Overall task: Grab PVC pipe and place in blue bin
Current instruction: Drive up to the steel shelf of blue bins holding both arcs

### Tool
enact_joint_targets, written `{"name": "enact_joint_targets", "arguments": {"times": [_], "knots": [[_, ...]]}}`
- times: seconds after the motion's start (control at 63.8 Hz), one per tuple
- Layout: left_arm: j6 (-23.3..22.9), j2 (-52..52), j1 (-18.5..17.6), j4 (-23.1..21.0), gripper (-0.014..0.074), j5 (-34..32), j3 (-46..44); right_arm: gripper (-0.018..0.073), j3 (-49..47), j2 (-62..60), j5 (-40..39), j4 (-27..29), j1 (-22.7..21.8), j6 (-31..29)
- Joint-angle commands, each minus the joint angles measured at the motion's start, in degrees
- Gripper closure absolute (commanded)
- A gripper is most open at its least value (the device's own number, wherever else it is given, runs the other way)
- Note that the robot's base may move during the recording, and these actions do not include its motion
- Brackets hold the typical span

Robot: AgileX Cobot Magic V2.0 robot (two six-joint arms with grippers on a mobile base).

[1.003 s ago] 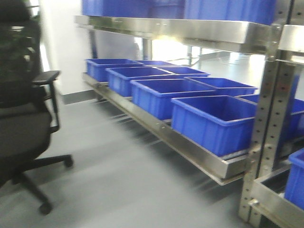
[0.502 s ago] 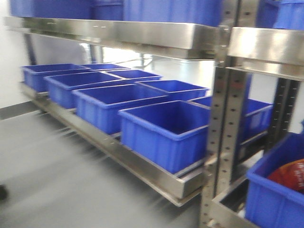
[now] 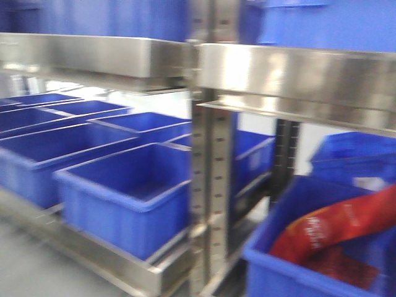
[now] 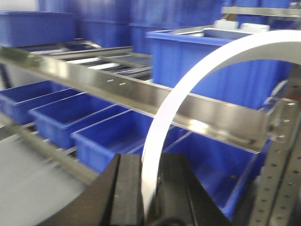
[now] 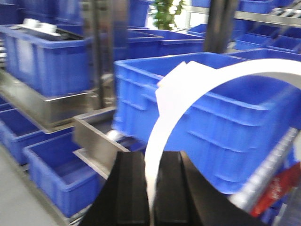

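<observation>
Left gripper (image 4: 148, 162): its black fingers (image 4: 128, 188) stand close together. The left white band (image 4: 188, 84) rises from the gap and arches over to the right of the fingertips. I cannot tell whether they pinch it or it only passes through.
Right gripper (image 5: 151, 162): the same here, with dark fingers (image 5: 130, 188) close on either side of the right white band (image 5: 188, 96); grip not clear.
PVC pipe: not identifiable in any view. Both bands look flat and curved, and nothing tube-shaped lies near either pair of fingers.
Beyond the left fingers: a row of open blue bins (image 4: 106, 136), with a steel shelf rail (image 4: 141, 92) crossing above them.
Beyond the right fingers: a large blue bin (image 5: 221, 141) straight ahead.
Farther, front view: a steel upright (image 3: 210, 185) and a red bag (image 3: 346, 229) lying in a bin (image 3: 278, 275).
Step, as a judgement: looking for the pipe; all views are blurred.
Handling, as a judgement: probably light, stiff, smooth and prone to rolling.
Where to hold: across the middle, fingers square to its length, so it neither tips nor slides out.
</observation>
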Motion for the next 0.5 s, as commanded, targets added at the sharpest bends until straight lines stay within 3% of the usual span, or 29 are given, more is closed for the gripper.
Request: {"name": "enact_joint_targets", "arguments": {"times": [0.0,0.486], "knots": [[-0.46,-0.21,0.02,-0.08,0.0707,-1.36,-0.1,0.0727,0.03,-0.14,-1.19,-0.04,0.03,-0.34],[-0.46,-0.21,0.02,-0.08,0.0707,-1.36,-0.1,0.0727,0.03,-0.14,-1.19,-0.04,0.03,-0.34]]}}
